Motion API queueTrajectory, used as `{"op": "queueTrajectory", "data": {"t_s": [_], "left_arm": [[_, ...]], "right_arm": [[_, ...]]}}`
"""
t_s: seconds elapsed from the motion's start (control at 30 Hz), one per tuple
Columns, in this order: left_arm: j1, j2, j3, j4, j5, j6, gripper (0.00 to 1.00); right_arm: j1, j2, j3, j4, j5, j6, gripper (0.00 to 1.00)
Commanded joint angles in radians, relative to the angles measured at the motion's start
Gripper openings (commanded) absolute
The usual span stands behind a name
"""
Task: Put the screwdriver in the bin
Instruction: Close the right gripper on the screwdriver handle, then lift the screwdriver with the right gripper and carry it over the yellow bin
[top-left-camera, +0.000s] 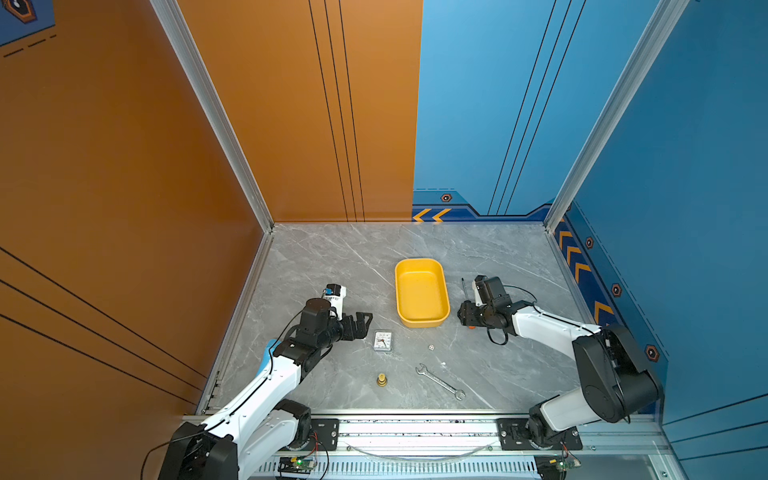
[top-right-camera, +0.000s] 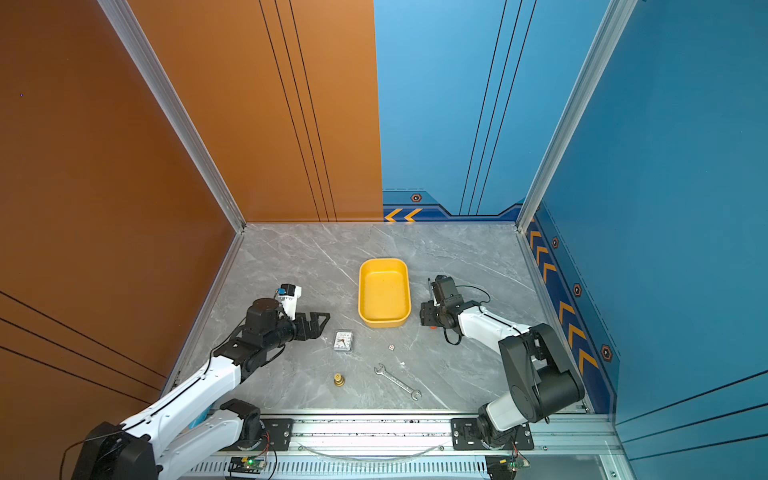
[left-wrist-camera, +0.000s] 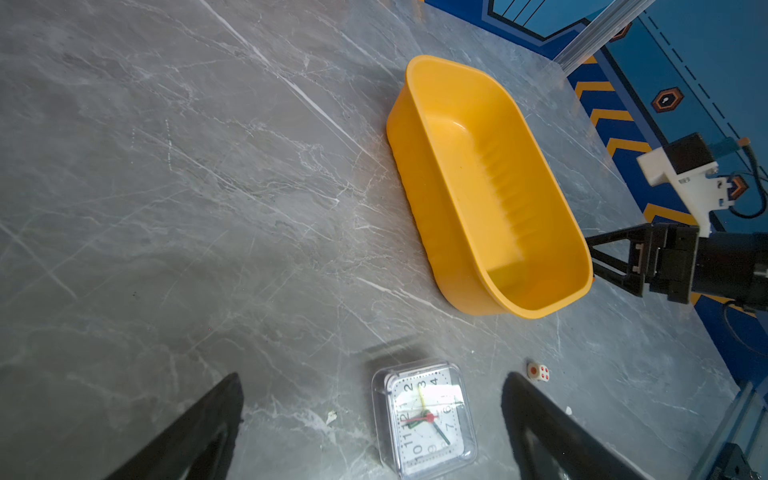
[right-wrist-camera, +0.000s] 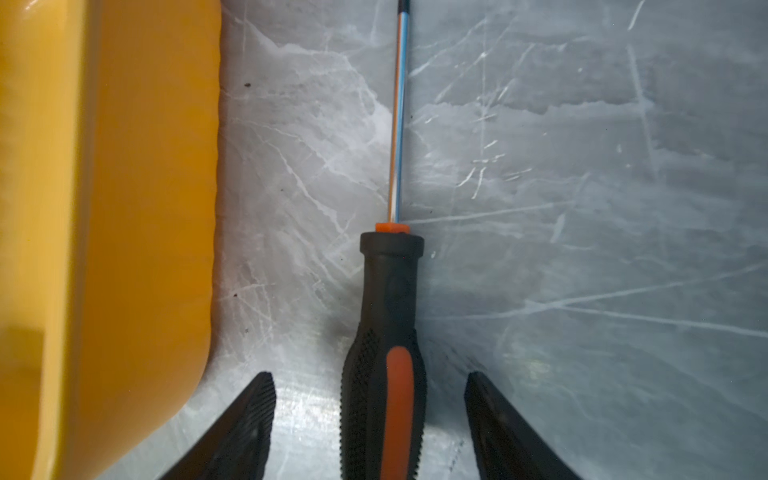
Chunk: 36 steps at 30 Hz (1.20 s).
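Note:
The screwdriver (right-wrist-camera: 388, 316), black handle with orange inlay and thin shaft, lies flat on the grey table just right of the yellow bin (right-wrist-camera: 104, 208). Its shaft (top-left-camera: 464, 289) points toward the back wall. My right gripper (right-wrist-camera: 370, 374) straddles the handle, open, with a gap between each finger and the handle. In both top views it (top-left-camera: 468, 318) stands low beside the bin's (top-left-camera: 420, 293) near right corner. The bin is empty. My left gripper (top-left-camera: 361, 320) hangs open left of the bin, holding nothing; in the left wrist view it (left-wrist-camera: 372, 376) is over the table by a clock.
A small clear-cased clock (top-left-camera: 382, 340) lies in front of the bin, a die (top-left-camera: 432, 347) to its right. A silver wrench (top-left-camera: 440, 381) and a brass fitting (top-left-camera: 381, 379) lie nearer the front rail. Orange and blue walls close in the table's sides and back.

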Motion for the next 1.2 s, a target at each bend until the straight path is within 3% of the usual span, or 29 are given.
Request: {"op": "queueTrajectory", "data": {"t_s": [0.0,0.23,0.43,0.7,0.97,1.17], "left_arm": [[-0.011,0.007,0.028,-0.023,0.010,0.015,0.98],[-0.013,0.034,0.041,-0.024,0.022,0.016,0.98],[-0.013,0.037,0.042,-0.023,0.024,0.018,0.98],[-0.013,0.040,0.047,-0.034,0.033,0.023,0.98],[-0.015,0.032,0.050,-0.047,0.040,0.029,0.98],[-0.016,0.024,0.050,-0.052,0.044,0.033,0.98]], "right_arm": [[0.010,0.018,0.028,-0.044,0.052,0.008,0.66],[0.016,0.063,0.058,-0.073,0.063,0.003,0.54],[0.022,0.095,0.074,-0.091,0.055,-0.001,0.39],[0.009,0.098,0.087,-0.114,-0.003,0.018,0.00],[-0.032,-0.029,0.076,-0.116,-0.096,0.096,0.00],[-0.039,-0.195,0.113,-0.166,-0.074,0.162,0.00]]}}
